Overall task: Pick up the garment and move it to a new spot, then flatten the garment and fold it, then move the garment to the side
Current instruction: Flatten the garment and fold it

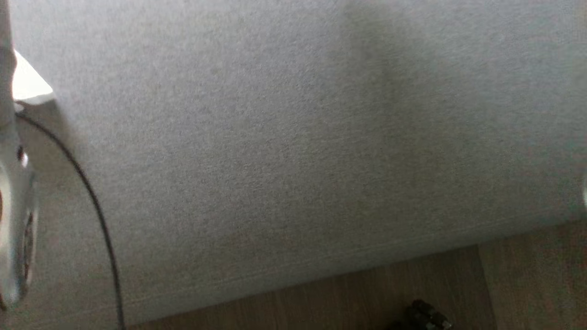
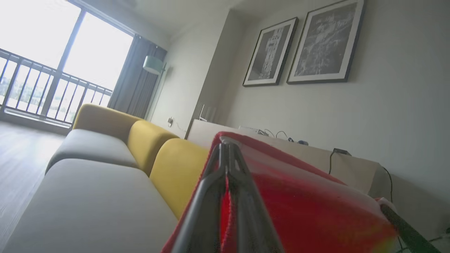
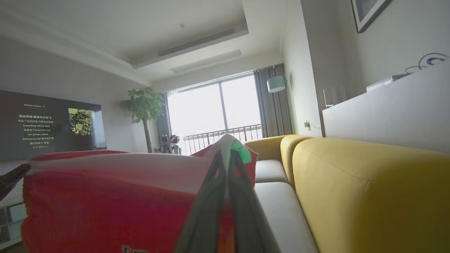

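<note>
The left pincer [image 2: 226, 149] is clamped on one end of the red soft-fabric garment with a pale edge [image 2: 302, 200], which fills the lower right of the left wrist view. The right pincer [image 3: 226, 156] grips the other end, at lower centre of its own view. The cloth spans between them (mid-carry, I judge) near the grey upholstered sofa seat [image 1: 275, 137]. Best: move both ends level, evenly apart, lowering it taut to land flat.
</note>
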Robot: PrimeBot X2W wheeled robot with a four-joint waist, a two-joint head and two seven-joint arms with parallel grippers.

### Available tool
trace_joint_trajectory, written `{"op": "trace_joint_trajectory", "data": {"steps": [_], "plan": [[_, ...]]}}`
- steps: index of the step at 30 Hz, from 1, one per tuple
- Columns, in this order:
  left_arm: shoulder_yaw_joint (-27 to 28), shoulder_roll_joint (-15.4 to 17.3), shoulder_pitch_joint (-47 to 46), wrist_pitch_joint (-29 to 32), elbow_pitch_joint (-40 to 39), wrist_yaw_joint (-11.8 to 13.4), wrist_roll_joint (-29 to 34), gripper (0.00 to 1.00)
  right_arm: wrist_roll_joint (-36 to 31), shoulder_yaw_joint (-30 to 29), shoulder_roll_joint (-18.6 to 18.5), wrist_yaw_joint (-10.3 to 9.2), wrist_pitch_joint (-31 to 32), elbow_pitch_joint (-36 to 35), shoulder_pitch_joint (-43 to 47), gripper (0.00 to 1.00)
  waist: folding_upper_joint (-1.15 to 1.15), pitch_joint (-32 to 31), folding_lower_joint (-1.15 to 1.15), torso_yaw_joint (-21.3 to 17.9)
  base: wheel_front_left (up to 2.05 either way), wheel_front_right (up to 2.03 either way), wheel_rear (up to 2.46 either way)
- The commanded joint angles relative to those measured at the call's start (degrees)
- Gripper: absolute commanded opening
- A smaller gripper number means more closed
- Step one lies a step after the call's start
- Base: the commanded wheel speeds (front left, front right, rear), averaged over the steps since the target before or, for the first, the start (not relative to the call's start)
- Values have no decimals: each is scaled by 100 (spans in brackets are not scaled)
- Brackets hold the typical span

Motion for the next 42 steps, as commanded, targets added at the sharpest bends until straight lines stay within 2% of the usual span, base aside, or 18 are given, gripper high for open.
{"op": "trace_joint_trajectory", "data": {"steps": [1,5,11,14,19,21,23,28,32,36,42], "plan": [[-64,281,-236,-291,-138,-3,-35,0,-77,-13,-30,-2,-141,-102,-245,0,0,282,-2,151,0,0,0],[-831,556,-43,-777,-78,-5,-282,0,-23,466,-53,-2,-248,113,-119,0,0,488,-2,282,0,0,0],[-1780,860,1048,-951,-208,-5,-957,0,245,1283,-284,-2,-71,557,753,0,0,519,-2,432,0,0,0],[-2018,999,1648,-959,-644,-6,-1378,0,445,1569,-483,-2,188,618,1239,0,0,437,-2,507,0,0,0],[-2224,1284,2557,-961,-1314,-6,-1611,0,580,1750,-796,-2,297,425,1959,0,0,242,-2,535,0,0,0],[-2155,1385,3037,-962,-1662,-6,-1727,0,662,1620,-928,-2,195,269,2371,0,0,126,-2,536,0,0,0],[-1968,1387,3544,-962,-1966,-6,-1962,0,458,1427,-1133,-2,-34,116,2811,0,0,12,-2,542,0,0,0],[-1711,1390,4592,-962,-2645,-6,-2065,0,52,743,-989,-2,-300,-409,4072,0,0,-282,-2,480,0,0,0],[-1522,1354,5250,-962,-3059,-6,-1611,0,-466,299,-664,-2,-355,-954,4984,0,0,-489,-2,404,0,0,0],[-1594,1349,5827,-963,-3373,-6,-1024,0,-920,-26,-367,-2,-377,-1622,5734,0,0,-648,-2,364,0,0,0],[-1773,1326,6436,-963,-3558,-6,-484,0,-1296,-279,-247,-2,-406,-2607,6608,0,0,-857,-2,380,0,0,0]]}}
